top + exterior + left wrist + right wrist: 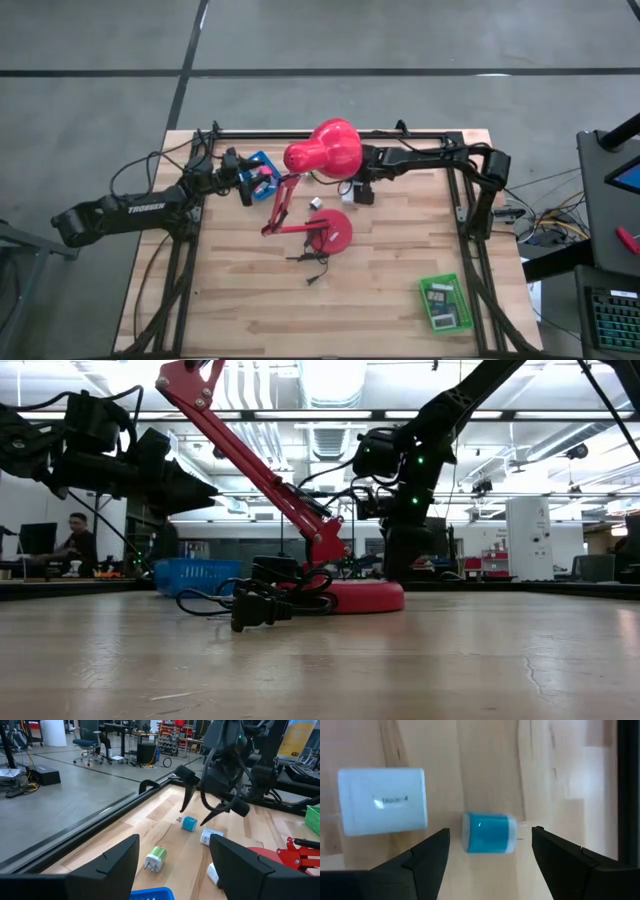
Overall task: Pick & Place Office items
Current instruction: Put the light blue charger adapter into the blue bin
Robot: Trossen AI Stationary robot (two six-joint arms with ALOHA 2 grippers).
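Wooden bench (250,300), right tool (210,802) poised over teal block (487,832).
Jaws open, straddling the block directly beneath, likely lining up a pick; white block (382,800) just beside; left tool (262,183) open, well apart.

In the high view a red desk lamp (325,190) stands at centre, a blue flat tray (262,170) just left of its head, a green flat tray (446,304) at lower right holding small dark flat rectangles (437,298).

Under the lamp head, a small teal block charger (487,832) lies beside a white block charger (383,800).
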